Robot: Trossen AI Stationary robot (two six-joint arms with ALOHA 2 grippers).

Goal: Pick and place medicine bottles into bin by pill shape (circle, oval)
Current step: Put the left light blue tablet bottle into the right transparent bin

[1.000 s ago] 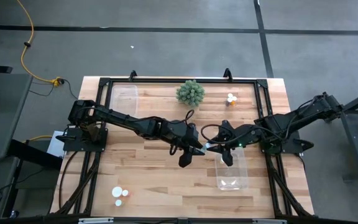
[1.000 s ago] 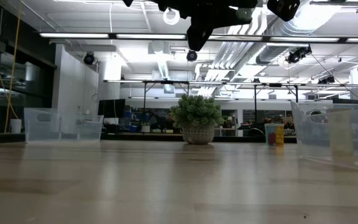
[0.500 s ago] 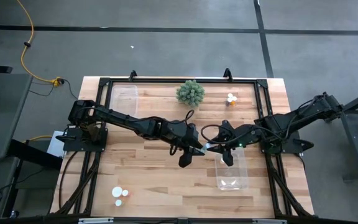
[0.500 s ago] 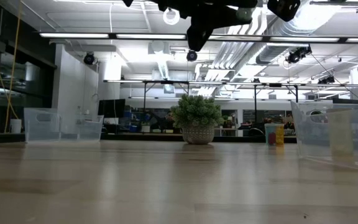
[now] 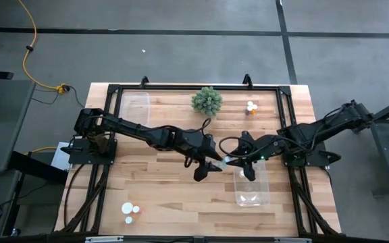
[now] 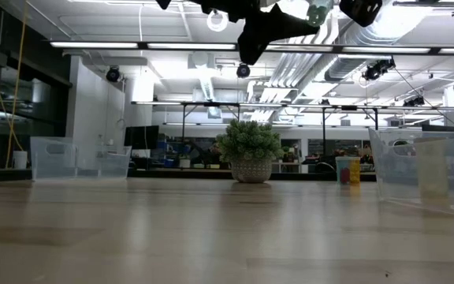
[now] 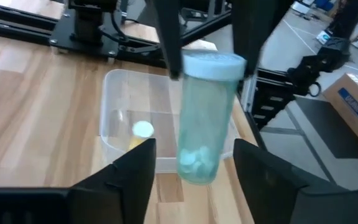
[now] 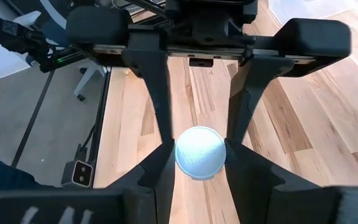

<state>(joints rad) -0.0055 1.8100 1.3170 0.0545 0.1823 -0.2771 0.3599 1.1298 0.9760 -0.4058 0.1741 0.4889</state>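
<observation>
A see-through medicine bottle [image 7: 204,124] with a white cap and pills in its bottom end hangs in the air over the table's middle. My right gripper [image 5: 233,159] comes from the right and is shut on it. My left gripper [image 5: 215,165] comes from the left and is open. Its fingers [image 7: 132,171] stand on either side of the bottle's bottom end, and a gap shows beside it. More bottles stand at the far right [image 5: 250,107] and at the near left [image 5: 130,210]. In the low view both grippers show only at the top edge [image 6: 251,31]. My right gripper pinches the bottle's white cap [image 8: 201,152] by its sides between the free ends of its two fingers [image 7: 169,43]. The fingers come from the table's right side, slanting down. The bottle runs on beyond them toward my left gripper, lifted clear of the table.
A clear bin [image 5: 252,185] lies just below and to the near right of the grippers, with one bottle [image 7: 143,130] in it. A second clear bin [image 5: 135,104] stands at the far left. A spiky green plant ball [image 5: 206,100] sits at the far middle. A black frame [image 5: 181,88] rims the table.
My left gripper has opened and let go of the bottle's bottom end. The bottle stays where it was, held by my right gripper. Neither arm has shifted.
</observation>
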